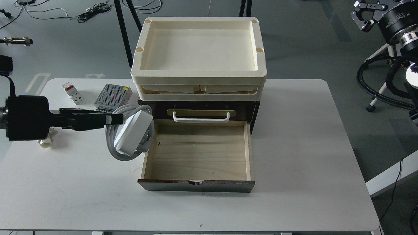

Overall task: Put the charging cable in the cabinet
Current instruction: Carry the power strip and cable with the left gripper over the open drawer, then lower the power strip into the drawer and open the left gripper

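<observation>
The charging cable (132, 135) is a white power strip with a thick grey-white cord looped around it. My left gripper (114, 118) is shut on its cord and holds it in the air, just over the left wall of the open drawer (197, 153). The drawer is pale wood, pulled out of the dark brown cabinet (199, 111), and is empty. The cabinet has a white bar handle (200, 118) on a brass plate above the drawer. My right gripper (365, 14) is raised at the top right, far from the table, with its fingers apart.
Cream trays (199, 55) are stacked on the cabinet. A small white breaker (72, 93) and a perforated metal box (112, 95) lie at the table's back left. A small white fitting (45, 142) lies under my left arm. Chair legs and cables are at the right.
</observation>
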